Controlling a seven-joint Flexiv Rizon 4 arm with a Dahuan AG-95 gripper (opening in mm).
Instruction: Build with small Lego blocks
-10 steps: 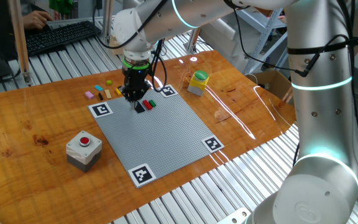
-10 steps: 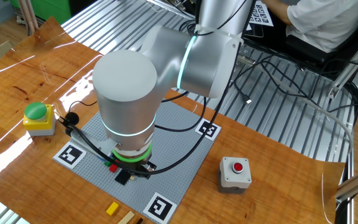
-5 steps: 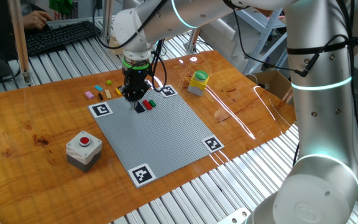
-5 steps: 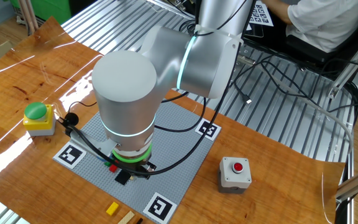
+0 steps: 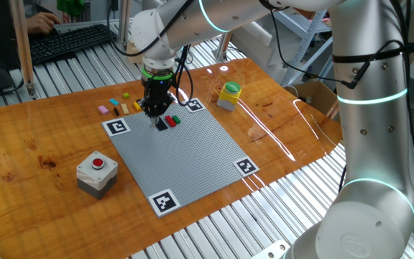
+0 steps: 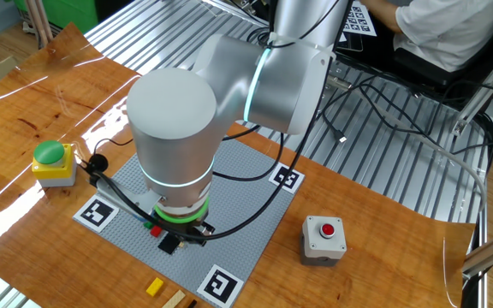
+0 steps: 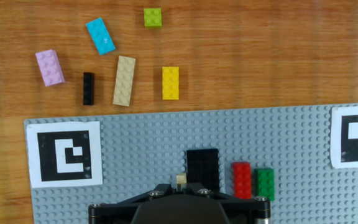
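From one fixed view we see our gripper (image 5: 156, 112), fingers closed and holding a small tan brick, over the black brick (image 5: 162, 124) on the baseplate (image 5: 185, 155). Hand view: black, red (image 7: 242, 180) and green (image 7: 265, 183) bricks sit placed; six loose bricks (image 7: 124, 80) wait on the bench (image 7: 260, 56).

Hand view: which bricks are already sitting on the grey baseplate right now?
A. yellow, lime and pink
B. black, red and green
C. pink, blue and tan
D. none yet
B: the black brick, red brick and green brick sit side by side on the grey baseplate, while the pink, blue, tan, yellow, lime and thin black bricks lie off it on the wood.
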